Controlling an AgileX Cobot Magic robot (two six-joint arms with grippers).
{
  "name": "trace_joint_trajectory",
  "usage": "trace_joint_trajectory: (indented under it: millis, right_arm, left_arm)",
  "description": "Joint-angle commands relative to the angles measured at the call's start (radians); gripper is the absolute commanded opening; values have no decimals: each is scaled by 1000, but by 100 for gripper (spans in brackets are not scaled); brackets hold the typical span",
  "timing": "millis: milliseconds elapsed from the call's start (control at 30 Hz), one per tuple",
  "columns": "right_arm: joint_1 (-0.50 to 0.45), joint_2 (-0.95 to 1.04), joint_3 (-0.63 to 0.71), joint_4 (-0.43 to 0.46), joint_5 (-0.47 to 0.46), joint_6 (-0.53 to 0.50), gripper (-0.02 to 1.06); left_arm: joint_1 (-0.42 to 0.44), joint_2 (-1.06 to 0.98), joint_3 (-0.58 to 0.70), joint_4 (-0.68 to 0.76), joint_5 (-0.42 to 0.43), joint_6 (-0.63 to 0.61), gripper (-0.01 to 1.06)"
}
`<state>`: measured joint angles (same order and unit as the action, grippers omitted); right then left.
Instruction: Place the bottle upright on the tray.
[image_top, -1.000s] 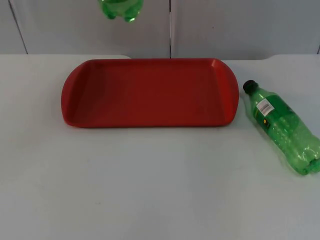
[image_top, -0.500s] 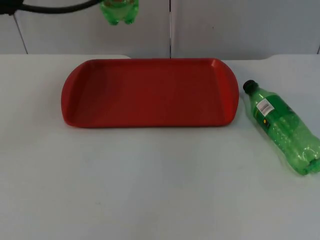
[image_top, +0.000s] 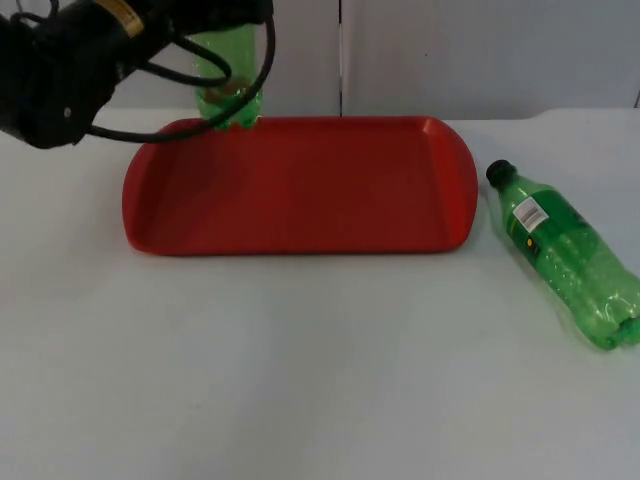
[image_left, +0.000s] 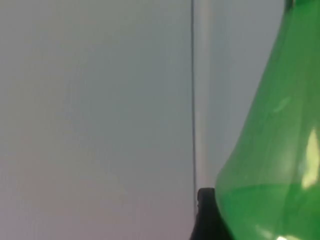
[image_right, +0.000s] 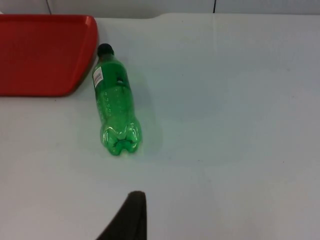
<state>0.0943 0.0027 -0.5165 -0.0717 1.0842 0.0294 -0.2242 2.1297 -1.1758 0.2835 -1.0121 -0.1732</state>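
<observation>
Held bottle (image_top: 228, 78) upright at tray (image_top: 300, 185) back-left rim, base well above the rim, gripped by left gripper (image_top: 205, 25), jaws closed on its upper part. Green body (image_left: 280, 165) close beside black fingertip (image_left: 206, 215) in left wrist view. 2nd bottle (image_top: 565, 255) lying on table (image_top: 300, 370) just right of tray, cap (image_right: 104, 49) toward it. Right gripper fingertip (image_right: 131, 216) above table near 2nd bottle, jaw state: cannot tell.

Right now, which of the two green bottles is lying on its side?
The capped bottle on the table right of the red tray; the other bottle hangs upright in the left gripper.
</observation>
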Motion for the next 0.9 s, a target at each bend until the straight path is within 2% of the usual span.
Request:
trace_joint_trajectory:
  millis: [0,67,467,867]
  right_arm:
    - [-9,-3,2,2,-6,1,105]
    - [-9,-3,2,2,-6,1,105]
    - [-9,-3,2,2,-6,1,105]
    - [-9,-3,2,2,-6,1,105]
  left_arm:
    - [4,22,-20,-25,-40,31,0]
    - [4,59,-47,-44,-43,64,0]
    - [4,211,-205,-90,-47,68,0]
    - [4,292,-236,-123,-51,68,0]
